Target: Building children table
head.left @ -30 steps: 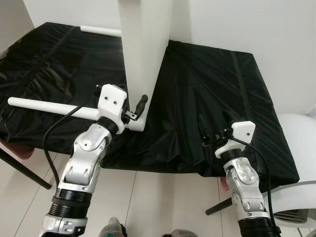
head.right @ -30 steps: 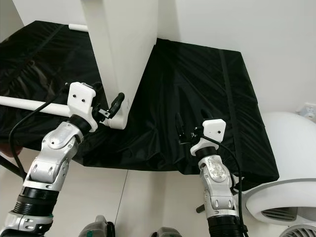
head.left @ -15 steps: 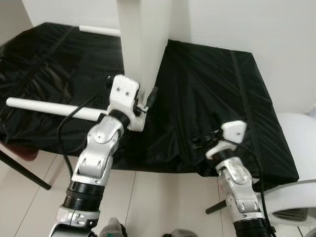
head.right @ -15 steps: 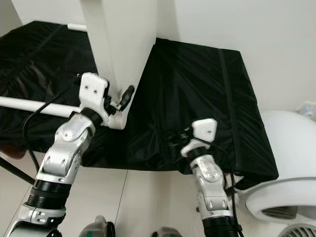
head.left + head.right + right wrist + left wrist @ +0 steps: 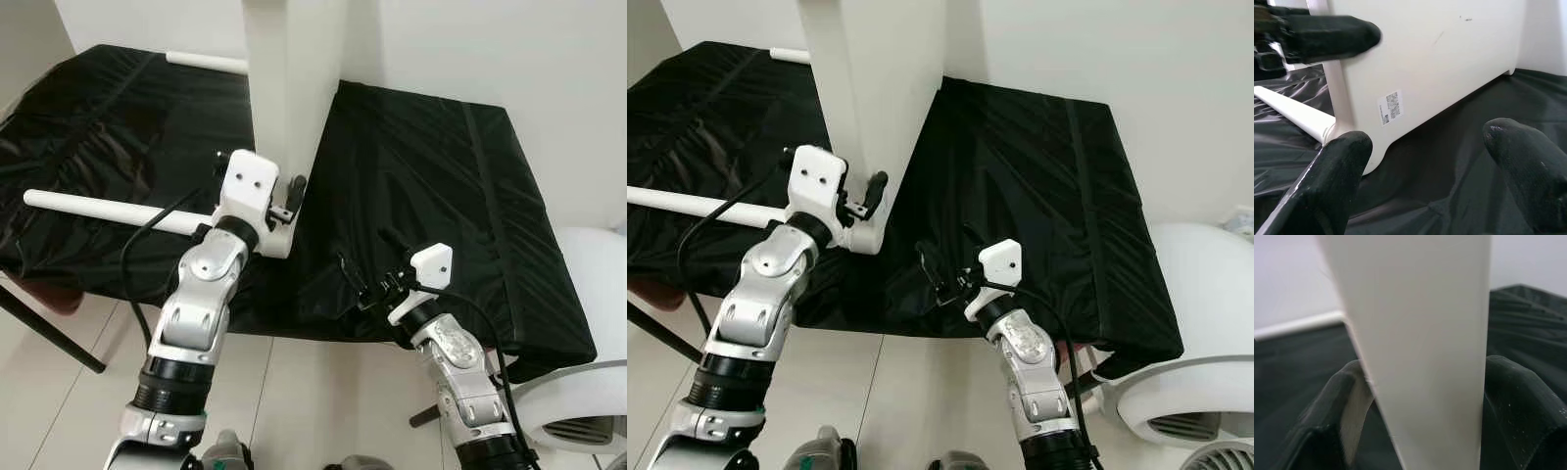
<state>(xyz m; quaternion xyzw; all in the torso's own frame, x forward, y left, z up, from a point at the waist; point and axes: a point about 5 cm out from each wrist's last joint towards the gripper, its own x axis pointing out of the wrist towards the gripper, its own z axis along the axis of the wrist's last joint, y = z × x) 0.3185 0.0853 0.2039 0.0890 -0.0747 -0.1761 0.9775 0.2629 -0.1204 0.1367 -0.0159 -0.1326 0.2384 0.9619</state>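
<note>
The white tabletop (image 5: 294, 88) stood on its edge on a surface draped in black cloth (image 5: 421, 186), its lower corner resting on the cloth near the front, with a white table leg (image 5: 108, 211) running out from that corner toward the robot's left and a second white leg (image 5: 206, 63) lying at the back of the cloth. The left gripper (image 5: 284, 196) was open around the near edge of the upright panel, one black finger beside each face, as the left wrist view showed with the panel's edge standing loose between the two fingers (image 5: 1518, 401). The right gripper (image 5: 942, 266) hovered just above the cloth, near the panel's corner but apart from it, its fingers spread wide with nothing between them. The panel looked rigid, smooth and probably fairly light, like moulded plastic or painted board; its glossy faces would likely slip under a narrow pinch, and standing on edge it seemed prone to toppling. A hold low on the edge near the rounded corner, where the leg joined, seemed the steadiest, with the free gripper best placed on the opposite face or further along the edge to stop it twisting. A small sticker (image 5: 1392, 106) marked the broad face near that corner.
</note>
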